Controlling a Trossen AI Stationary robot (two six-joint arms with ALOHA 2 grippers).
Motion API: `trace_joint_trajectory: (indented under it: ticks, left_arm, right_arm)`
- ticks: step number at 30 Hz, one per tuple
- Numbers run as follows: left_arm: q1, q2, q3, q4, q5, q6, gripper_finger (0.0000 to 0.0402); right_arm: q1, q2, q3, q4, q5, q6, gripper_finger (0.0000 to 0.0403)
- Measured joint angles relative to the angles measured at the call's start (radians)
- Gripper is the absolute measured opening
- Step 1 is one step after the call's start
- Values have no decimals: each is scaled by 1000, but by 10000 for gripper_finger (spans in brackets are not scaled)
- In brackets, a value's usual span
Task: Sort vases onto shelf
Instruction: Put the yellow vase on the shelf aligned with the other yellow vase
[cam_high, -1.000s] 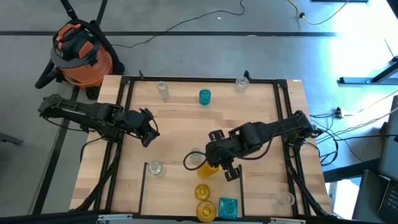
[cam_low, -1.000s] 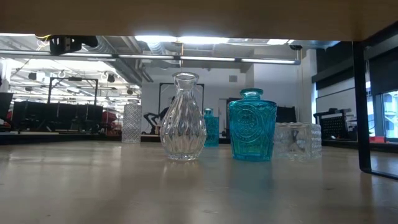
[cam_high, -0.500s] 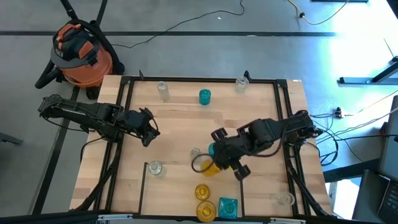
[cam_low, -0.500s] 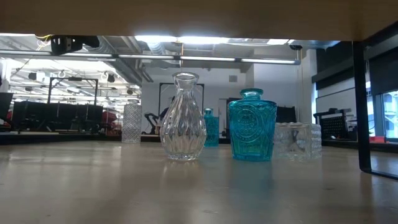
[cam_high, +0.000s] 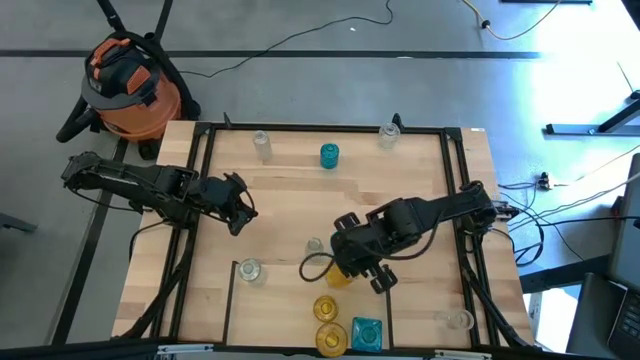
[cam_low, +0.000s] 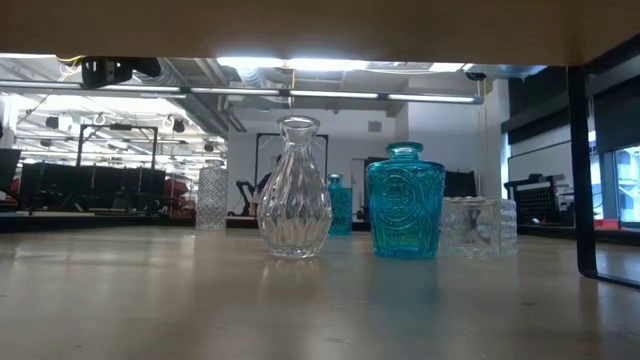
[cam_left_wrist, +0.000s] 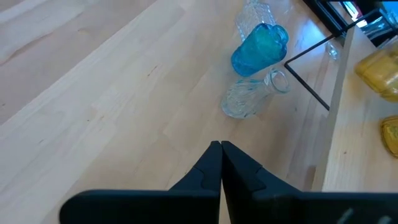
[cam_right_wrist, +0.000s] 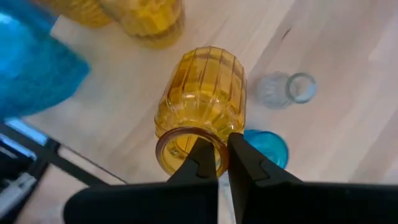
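— Right claw (cam_right_wrist: 217, 155) first: what is it doing?

— It is pinching the rim of a ribbed amber-yellow glass vase (cam_right_wrist: 199, 115), its two dark fingers nearly closed with one inside the mouth and one outside. From overhead the right claw (cam_high: 352, 268) is hanging over the pale-wood shelf panel (cam_high: 290, 205), just toward 5 o'clock of its centre, with the amber vase (cam_high: 340, 272) showing yellow beneath it.

— And what is lying around it?

— Toward 6 o'clock of the held vase, two round amber-yellow vases (cam_high: 326, 306) are standing one behind the other in a section marked by thin dark lines, and a square teal-blue vase (cam_high: 366, 333) is sitting just beside them at the panel's near edge. A small clear vase (cam_high: 314, 246) is standing just toward 9 o'clock of the claw.

— The other arm?

— Left claw (cam_high: 240, 207) is waiting at the panel's 9 o'clock side, fingers pressed together and holding nothing. Its wrist camera is looking across bare wood at a clear vase standing upright with a teal-blue vase (cam_left_wrist: 260, 48) near it.

— Anything else on the worktop?

— At 12 o'clock a round teal vase (cam_high: 329, 155) is standing between two clear vases, well apart from each. An orange shop vacuum (cam_high: 128, 85) is sitting on the floor at 10 o'clock.
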Motion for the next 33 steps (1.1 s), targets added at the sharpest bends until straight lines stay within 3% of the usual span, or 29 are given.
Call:
trace_joint_trajectory:
  ticks: [5,12,16,25,33]
  left_arm:
    - [0,0,0,4,-3,0,0]
    - [0,0,0,4,-3,0,0]
    - [0,0,0,5,-3,2,0]
    - [0,0,0,5,-1,17,0]
    - [0,0,0,14,-3,17,0]
  right_arm:
    - [-43,6,0,-1,-74,176,1]
    - [-95,8,0,14,-129,668,1]
    - [-94,7,0,17,-122,850,0]
    - [-91,7,0,19,-153,1122,0]
    - [-84,7,0,56,-147,1232,0]
